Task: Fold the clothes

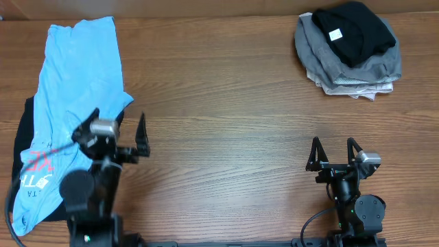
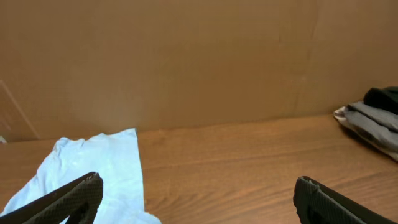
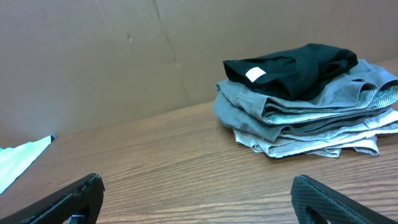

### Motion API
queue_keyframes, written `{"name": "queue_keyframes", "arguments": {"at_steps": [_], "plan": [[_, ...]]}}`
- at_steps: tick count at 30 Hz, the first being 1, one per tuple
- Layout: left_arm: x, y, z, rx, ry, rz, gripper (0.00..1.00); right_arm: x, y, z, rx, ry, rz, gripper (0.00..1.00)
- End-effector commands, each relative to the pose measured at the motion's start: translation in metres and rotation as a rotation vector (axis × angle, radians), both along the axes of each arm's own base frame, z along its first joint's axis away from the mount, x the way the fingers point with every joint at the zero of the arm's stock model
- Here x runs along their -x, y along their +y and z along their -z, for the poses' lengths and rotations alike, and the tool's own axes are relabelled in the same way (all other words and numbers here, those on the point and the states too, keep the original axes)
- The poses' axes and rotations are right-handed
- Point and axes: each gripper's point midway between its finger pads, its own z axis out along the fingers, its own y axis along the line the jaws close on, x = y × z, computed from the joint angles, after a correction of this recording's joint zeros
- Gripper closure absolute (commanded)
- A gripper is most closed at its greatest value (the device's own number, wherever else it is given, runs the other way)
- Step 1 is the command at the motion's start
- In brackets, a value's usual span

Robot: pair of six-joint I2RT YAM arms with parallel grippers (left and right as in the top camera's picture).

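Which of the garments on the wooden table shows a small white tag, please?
The folded black garment topping the stack at the table's far right; the grey garments beneath it and the light blue shirt on the left show none.

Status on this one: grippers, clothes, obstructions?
Left gripper, right gripper open, empty. Light blue red-lettered shirt unfolded at left; black white-tagged garment atop folded grey stack, right. Nothing blocking.

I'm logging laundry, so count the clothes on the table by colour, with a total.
Light blue garment: 1
Black garment: 2, one at right, one under the light blue
Grey garment: at least 1
Beige garment: at least 1
Total: at least 5; the folded layers at right are hard to separate.
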Motion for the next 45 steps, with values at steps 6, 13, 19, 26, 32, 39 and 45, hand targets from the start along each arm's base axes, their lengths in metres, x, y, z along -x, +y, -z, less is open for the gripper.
{"name": "queue_keyframes", "arguments": {"at_steps": [6, 13, 19, 26, 32, 39, 45], "plan": [[0.028, -0.001, 0.005, -0.011, -0.177, -0.019, 0.00, 0.000, -0.003, 0.001, -0.002, -0.007, 0.014, 0.00], [0.037, -0.001, 0.031, -0.005, -0.224, -0.021, 0.00, 0.000, -0.003, 0.001, -0.002, -0.007, 0.014, 0.00], [0.041, -0.002, 0.046, -0.007, -0.245, -0.020, 0.00, 0.000, -0.003, 0.001, -0.002, -0.007, 0.014, 0.00], [0.036, 0.000, 0.097, 0.016, -0.033, -0.031, 0.00, 0.000, -0.003, 0.001, -0.002, -0.007, 0.014, 0.00], [0.037, 0.001, 0.108, 0.035, 0.013, -0.036, 0.00, 0.000, -0.003, 0.001, -0.002, -0.007, 0.014, 0.00], [0.037, 0.001, 0.108, 0.035, 0.014, -0.036, 0.00, 0.000, -0.003, 0.001, -0.002, -0.007, 0.014, 0.00], [0.037, 0.001, 0.108, 0.035, 0.014, -0.036, 0.00, 0.000, -0.003, 0.001, -0.002, -0.007, 0.014, 0.00]]}}
